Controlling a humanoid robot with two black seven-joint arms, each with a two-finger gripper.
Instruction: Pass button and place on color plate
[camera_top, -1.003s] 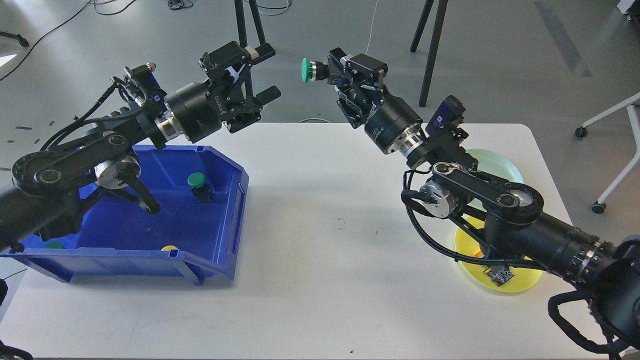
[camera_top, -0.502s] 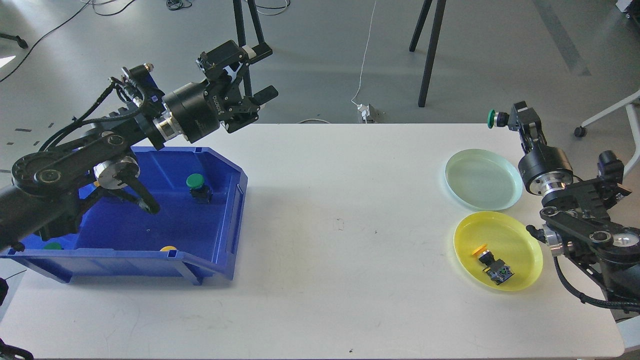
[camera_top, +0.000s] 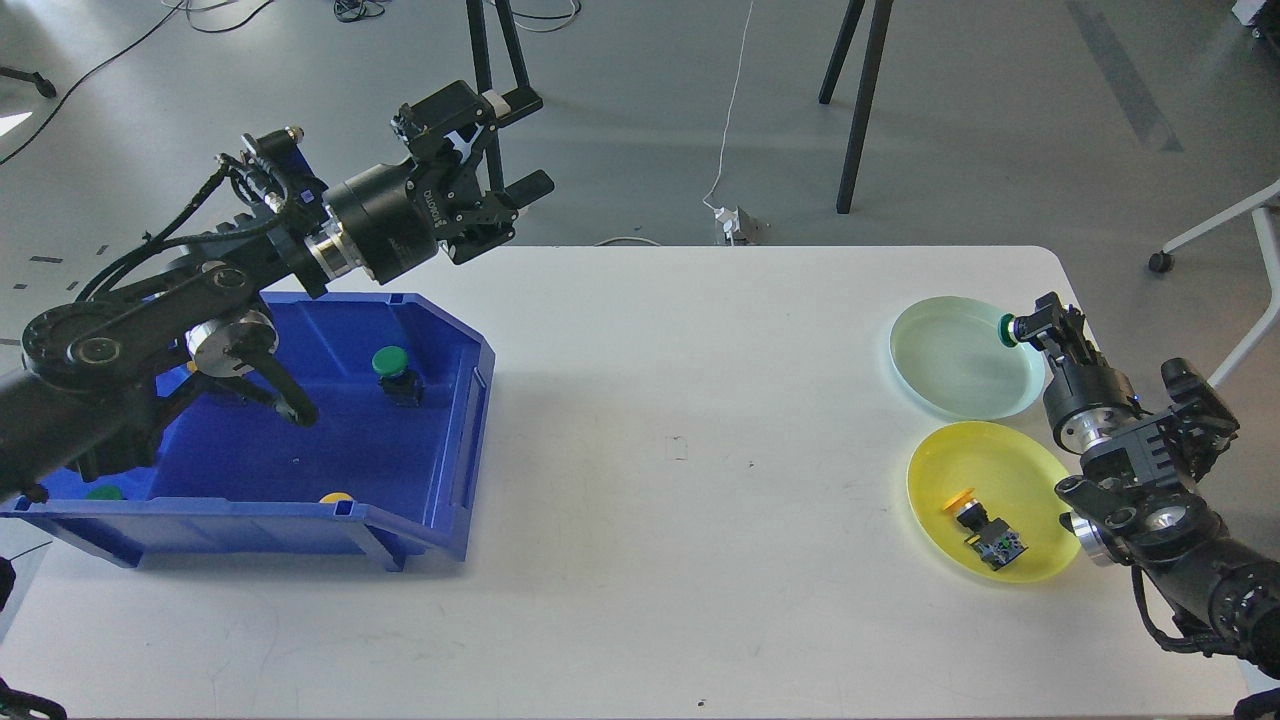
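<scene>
White table (camera_top: 700, 450): right gripper (camera_top: 1030, 328) small, fingers hard to separate, clamped on green button (camera_top: 1006, 329), pale green plate (camera_top: 960, 360) rim just beneath. Left gripper (camera_top: 520, 145) spread, empty.

Table centre (camera_top: 680, 450) bare: wide passage between bin (camera_top: 455, 400) and plates. Green plate (camera_top: 950, 370) open except right rim, where right gripper (camera_top: 1030, 328) hangs, possibly touching. Yellow plate (camera_top: 1000, 470) partly occupied by button (camera_top: 985, 535).
</scene>
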